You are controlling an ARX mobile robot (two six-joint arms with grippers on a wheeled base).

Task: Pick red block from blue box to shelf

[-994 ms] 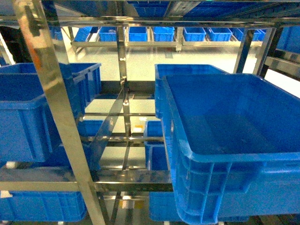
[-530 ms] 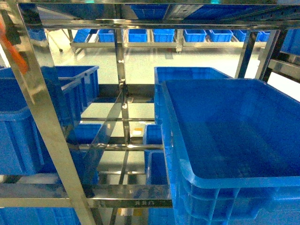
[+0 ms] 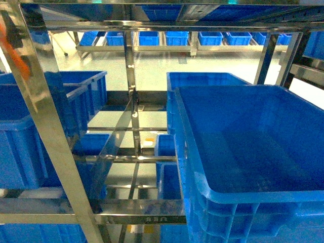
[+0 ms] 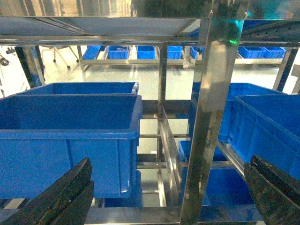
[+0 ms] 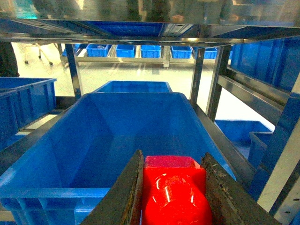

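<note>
1. The right gripper (image 5: 172, 197) is pinching the small glossy red plastic brick (image 5: 172, 194) between its fingers.
2. It is hovering just before a blue ribbed plastic crate (image 5: 117, 136) on the tall stainless-steel shelf (image 5: 206, 79).
3. The left gripper (image 4: 168, 197) is hanging spread, empty.

Glossy red block (image 5: 172, 192) gripped btwn jaws, facing steel shelf (image 5: 140, 35).

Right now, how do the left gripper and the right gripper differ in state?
The left gripper is open, with nothing between its wide-apart fingers; the right gripper is shut on the red block. The left faces a shelf post; the right hangs over a blue crate. Both have dark fingers.
</note>
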